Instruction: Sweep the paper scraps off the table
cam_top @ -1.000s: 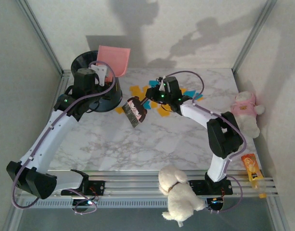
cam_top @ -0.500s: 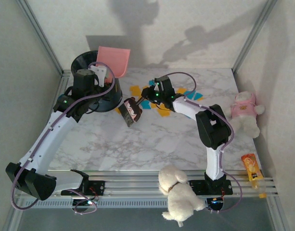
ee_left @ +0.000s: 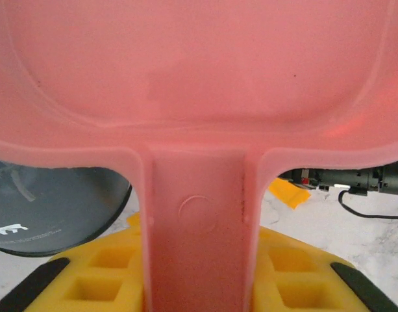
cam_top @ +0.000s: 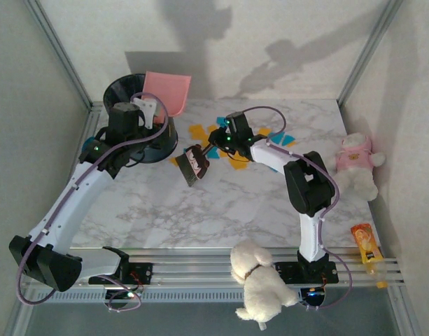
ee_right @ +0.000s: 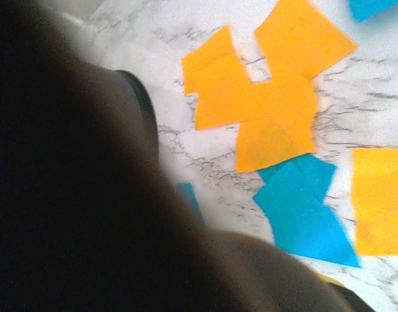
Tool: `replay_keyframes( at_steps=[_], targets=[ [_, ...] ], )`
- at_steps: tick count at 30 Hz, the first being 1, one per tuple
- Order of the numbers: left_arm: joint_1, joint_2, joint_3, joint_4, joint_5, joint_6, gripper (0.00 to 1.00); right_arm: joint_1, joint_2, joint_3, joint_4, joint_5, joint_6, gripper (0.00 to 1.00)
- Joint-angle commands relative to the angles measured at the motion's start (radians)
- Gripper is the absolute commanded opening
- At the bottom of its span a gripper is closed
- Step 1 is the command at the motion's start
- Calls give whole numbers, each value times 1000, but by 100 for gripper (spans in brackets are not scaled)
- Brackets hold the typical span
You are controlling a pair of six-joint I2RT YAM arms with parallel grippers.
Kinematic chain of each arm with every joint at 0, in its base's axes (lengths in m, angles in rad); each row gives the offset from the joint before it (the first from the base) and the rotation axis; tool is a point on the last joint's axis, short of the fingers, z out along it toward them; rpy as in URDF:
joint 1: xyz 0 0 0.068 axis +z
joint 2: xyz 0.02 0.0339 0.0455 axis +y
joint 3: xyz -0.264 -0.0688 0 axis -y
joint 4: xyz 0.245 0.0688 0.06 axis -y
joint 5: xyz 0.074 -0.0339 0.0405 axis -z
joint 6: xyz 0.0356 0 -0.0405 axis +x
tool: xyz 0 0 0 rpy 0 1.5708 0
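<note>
From above, your left gripper (cam_top: 150, 110) is clamped on the handle of the flat pink plastic dustpan (cam_top: 166, 89). It holds the pan over the round black bin (cam_top: 130, 94), well apart from the orange and teal paper scraps (cam_top: 235, 161) on the far half of the white marble-veined table (cam_top: 221, 203). Your right gripper (cam_top: 217, 142) grips a small dark hand brush (cam_top: 193, 162). Sweep now and the scraps have no pan to land in, so they would likely scatter or slide against the bin. In the left wrist view, the yellow fingers (ee_left: 121, 276) squeeze the handle squarely. In the right wrist view, the dark blur over the left half could hide scraps from you.
</note>
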Motion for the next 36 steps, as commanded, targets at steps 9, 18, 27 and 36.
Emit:
replay_keyframes(
  at_steps=[9,18,27,36],
  targets=[
    [-7,-17,-12,-6,39,16,0,7,-183,-138,-218,285,-140,0],
    [-8,-5,-20,-3,52,24,0,6,-336,-208,-303,390,-210,0],
    [-10,-10,-41,13,12,32,0,-15,-423,-225,-183,210,-233,0],
    [-20,-35,-85,43,4,59,0,-94,-367,-223,-23,67,-141,0]
  ],
)
